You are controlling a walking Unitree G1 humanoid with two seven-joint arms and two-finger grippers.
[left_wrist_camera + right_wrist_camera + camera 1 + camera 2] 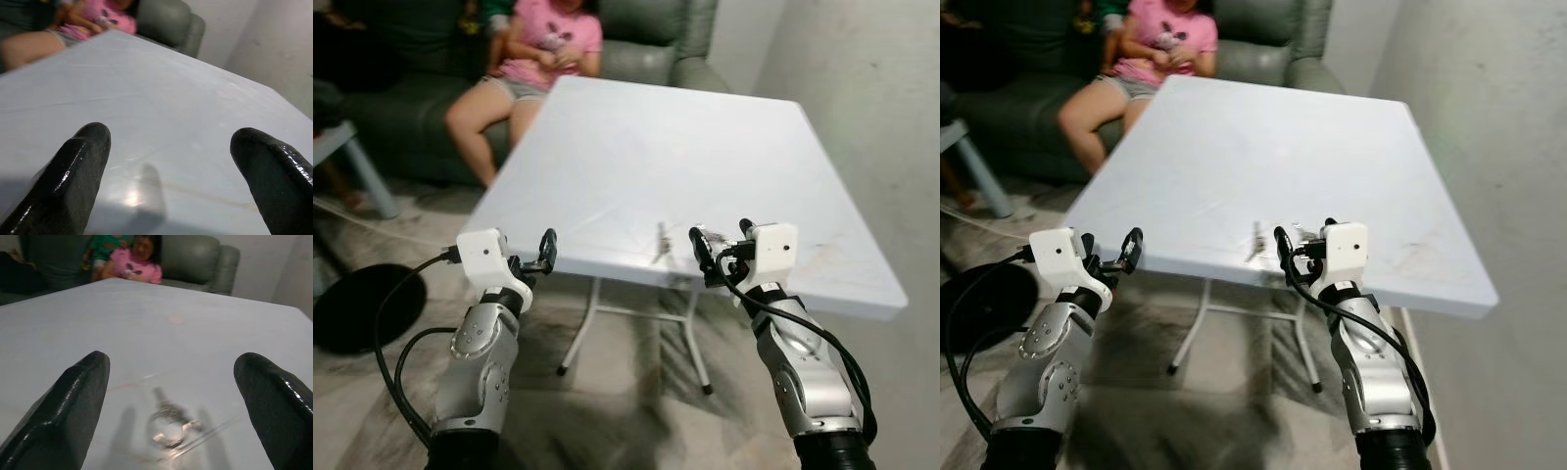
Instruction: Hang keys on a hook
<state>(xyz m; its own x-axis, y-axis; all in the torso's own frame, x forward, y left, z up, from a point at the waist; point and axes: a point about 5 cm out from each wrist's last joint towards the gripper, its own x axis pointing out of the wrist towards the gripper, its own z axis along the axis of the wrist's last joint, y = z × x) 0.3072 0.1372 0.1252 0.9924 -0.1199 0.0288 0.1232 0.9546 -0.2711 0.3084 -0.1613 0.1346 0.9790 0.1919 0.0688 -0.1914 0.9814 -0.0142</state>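
Keys, a small silver metal bunch, lie low-centre on the white square bench, framed for grasping by the right pincer, spread wide; left pincer likewise spread.

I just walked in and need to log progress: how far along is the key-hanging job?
Barely started. Done: the robot stands at the white table with both arms raised. In hand: nothing is gripped; the right gripper is open and lined up on the keys, which lie on the table near its front edge. The left gripper is open over bare tabletop. Left: grasp the keys, lift them and hang them; no hook is visible.
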